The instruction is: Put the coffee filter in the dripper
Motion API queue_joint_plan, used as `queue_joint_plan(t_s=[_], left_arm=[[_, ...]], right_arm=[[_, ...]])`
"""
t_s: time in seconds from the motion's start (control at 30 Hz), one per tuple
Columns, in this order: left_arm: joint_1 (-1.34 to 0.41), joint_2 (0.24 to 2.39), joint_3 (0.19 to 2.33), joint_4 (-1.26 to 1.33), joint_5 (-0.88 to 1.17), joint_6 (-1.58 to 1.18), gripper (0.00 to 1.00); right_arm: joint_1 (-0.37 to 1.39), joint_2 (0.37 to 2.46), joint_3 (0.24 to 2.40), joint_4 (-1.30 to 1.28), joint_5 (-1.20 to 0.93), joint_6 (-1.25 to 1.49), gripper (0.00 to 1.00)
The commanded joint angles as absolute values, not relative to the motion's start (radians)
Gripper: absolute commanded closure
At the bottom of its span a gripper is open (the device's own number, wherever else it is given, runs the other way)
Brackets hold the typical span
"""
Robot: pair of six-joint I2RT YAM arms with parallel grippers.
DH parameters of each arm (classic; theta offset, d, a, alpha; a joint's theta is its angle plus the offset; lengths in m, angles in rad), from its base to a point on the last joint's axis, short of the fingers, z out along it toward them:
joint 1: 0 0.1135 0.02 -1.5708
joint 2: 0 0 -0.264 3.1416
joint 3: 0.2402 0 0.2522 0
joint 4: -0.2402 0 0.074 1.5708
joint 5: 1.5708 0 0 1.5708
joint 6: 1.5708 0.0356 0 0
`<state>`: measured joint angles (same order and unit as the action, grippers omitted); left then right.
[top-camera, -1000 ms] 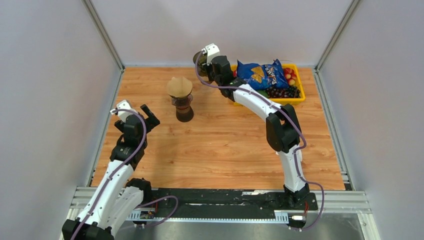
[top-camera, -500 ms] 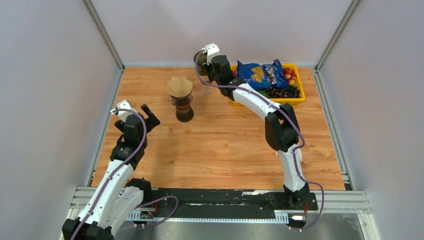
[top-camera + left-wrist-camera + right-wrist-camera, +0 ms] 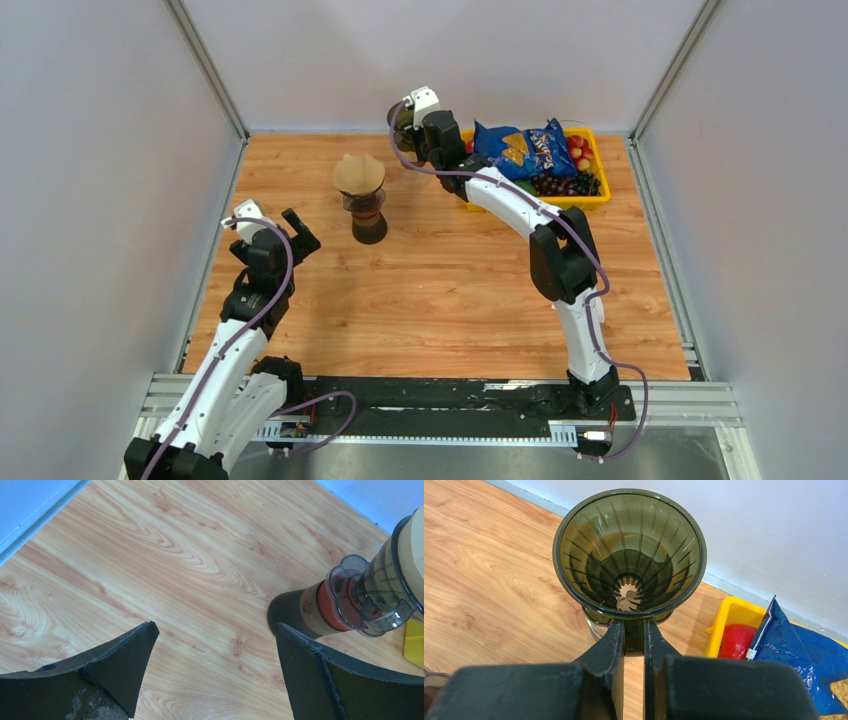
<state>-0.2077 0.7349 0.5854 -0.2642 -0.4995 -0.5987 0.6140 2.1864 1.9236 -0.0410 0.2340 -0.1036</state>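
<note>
A brown paper coffee filter (image 3: 359, 173) sits in a clear dripper on a dark stand (image 3: 368, 225) at the table's middle left. In the left wrist view the filter (image 3: 418, 540) shows at the right edge. A second, dark glass dripper (image 3: 629, 555) is empty; in the top view it (image 3: 401, 117) is at the back wall. My right gripper (image 3: 634, 630) is shut on its handle, and also shows in the top view (image 3: 412, 128). My left gripper (image 3: 215, 627) is open and empty over bare wood, left of the stand, also in the top view (image 3: 303, 230).
A yellow basket (image 3: 590, 202) at the back right holds a blue chips bag (image 3: 520, 148), red fruit (image 3: 577, 150) and dark grapes (image 3: 565, 184). In the right wrist view the basket (image 3: 734, 614) lies just right of the dark dripper. Walls close the table's back and sides.
My right gripper with the dark dripper has shifted very slightly toward the back wall. The left arm has not moved.
</note>
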Motion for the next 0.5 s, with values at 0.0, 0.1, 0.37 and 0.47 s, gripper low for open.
queue_joint_plan(t_s=[0.0, 0.1, 0.37, 0.47], left_arm=[[-0.201, 0.728, 0.591, -0.237, -0.491, -0.592, 0.0], [-0.2, 0.728, 0.591, -0.239, -0.49, -0.591, 0.0], [-0.2, 0.727, 0.591, -0.241, -0.485, -0.586, 0.0], [-0.2, 0.726, 0.591, -0.242, -0.484, -0.587, 0.0]], right_arm=[[0.611, 2.129, 1.936, -0.031, 0.258, -0.084, 0.94], [0.61, 2.117, 1.922, -0.032, 0.258, -0.083, 0.94], [0.611, 2.088, 1.889, -0.034, 0.26, -0.076, 0.88], [0.611, 2.09, 1.885, -0.035, 0.259, -0.075, 0.84]])
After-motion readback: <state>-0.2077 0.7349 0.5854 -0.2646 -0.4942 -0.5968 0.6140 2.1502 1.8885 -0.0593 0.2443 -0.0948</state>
